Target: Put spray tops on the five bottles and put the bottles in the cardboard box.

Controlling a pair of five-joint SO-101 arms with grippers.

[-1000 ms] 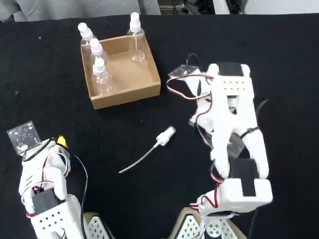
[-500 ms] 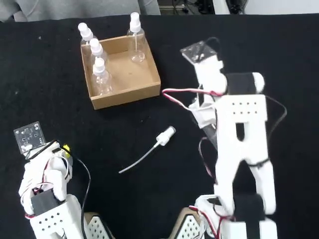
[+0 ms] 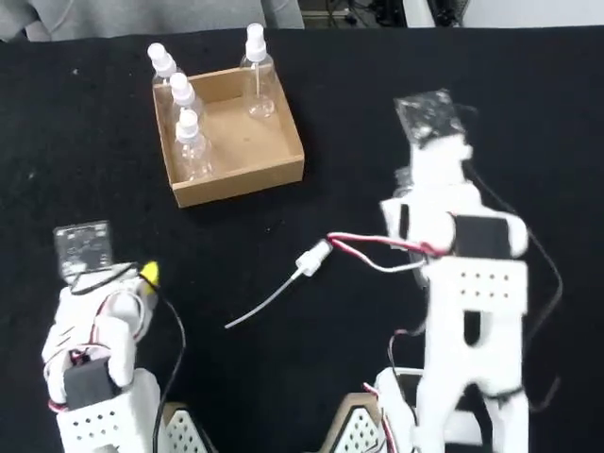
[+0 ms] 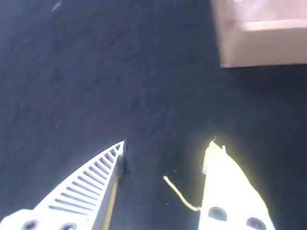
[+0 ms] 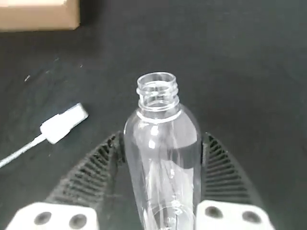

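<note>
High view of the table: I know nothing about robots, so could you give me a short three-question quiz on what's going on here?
1. Count: how many capped bottles stand at the cardboard box?
2. True or false: the bottle held in the right pincer already wears a spray top.
3. Pick one: the loose spray top lies A) inside the cardboard box, B) on the black table, C) on the held bottle.

Key: 1 four; 2 false, its neck is bare; 3 B.
</note>
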